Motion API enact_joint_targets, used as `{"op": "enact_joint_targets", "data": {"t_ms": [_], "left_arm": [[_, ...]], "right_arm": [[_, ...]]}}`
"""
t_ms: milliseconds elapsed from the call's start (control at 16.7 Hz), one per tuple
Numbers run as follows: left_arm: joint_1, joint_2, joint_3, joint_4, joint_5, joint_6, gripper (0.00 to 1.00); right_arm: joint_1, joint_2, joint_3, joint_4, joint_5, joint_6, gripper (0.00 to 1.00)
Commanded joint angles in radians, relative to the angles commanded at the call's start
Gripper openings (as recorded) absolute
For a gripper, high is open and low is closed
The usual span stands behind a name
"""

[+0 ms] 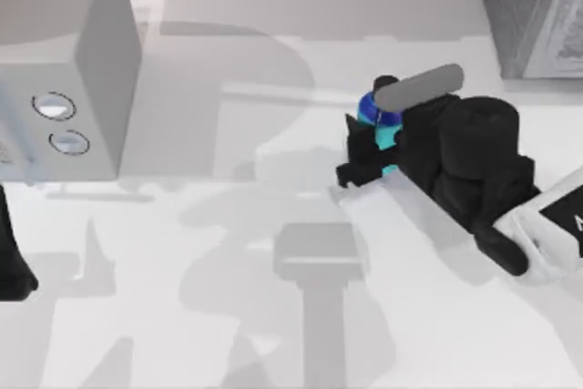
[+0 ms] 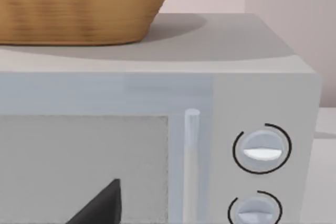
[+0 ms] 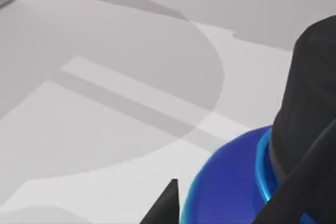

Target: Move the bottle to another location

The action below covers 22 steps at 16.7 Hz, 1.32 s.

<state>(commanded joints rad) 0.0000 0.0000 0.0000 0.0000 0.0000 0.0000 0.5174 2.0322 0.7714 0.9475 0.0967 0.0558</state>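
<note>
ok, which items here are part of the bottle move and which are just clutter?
In the job:
- bottle
- right gripper, around the bottle

Just lying about:
- microwave, table's left
- basket, on the microwave
- grey box, far right corner
- left gripper, parked at left edge

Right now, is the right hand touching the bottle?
Touching, as far as the top view shows: the right hand has its dark fingers closed against the bottle's cyan body with no gap visible.

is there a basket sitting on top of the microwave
Yes, the left wrist view shows a woven basket resting on the flat top of the grey microwave, above its door and two dials.
</note>
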Motion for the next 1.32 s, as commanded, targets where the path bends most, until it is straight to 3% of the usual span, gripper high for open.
{"op": "enact_joint_targets", "data": {"t_ms": [240, 480, 900, 1320], "left_arm": [[0.000, 0.000, 0.000, 0.000, 0.000, 0.000, 1.00], [0.000, 0.000, 0.000, 0.000, 0.000, 0.000, 1.00], [0.000, 0.000, 0.000, 0.000, 0.000, 0.000, 1.00], [0.000, 0.000, 0.000, 0.000, 0.000, 0.000, 1.00]], "right_arm": [[-0.140, -0.212, -0.284, 0.048, 0.118, 0.050, 0.00], [-0.225, -0.345, -0.428, 0.080, 0.189, 0.081, 0.00], [-0.229, -0.332, -0.424, 0.094, 0.189, 0.083, 0.00], [-0.266, -0.041, -0.287, 0.240, 0.161, 0.072, 0.00]]}}
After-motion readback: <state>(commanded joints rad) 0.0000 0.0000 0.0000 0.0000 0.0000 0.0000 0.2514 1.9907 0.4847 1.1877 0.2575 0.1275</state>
